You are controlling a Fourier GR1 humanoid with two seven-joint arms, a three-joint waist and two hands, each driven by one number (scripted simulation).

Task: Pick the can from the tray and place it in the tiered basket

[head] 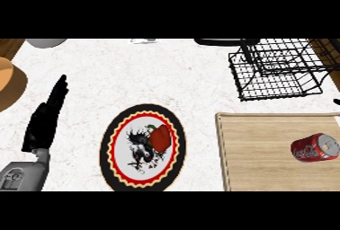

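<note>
The red can stands upright on the wooden tray at the tabletop's right edge, the left hand rests open and empty, and the round can might tip over when grabbed.

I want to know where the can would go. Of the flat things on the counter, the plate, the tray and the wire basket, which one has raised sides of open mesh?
The black wire tiered basket at the far right. The decorated plate and the wooden tray, which holds the red can, are solid.
</note>
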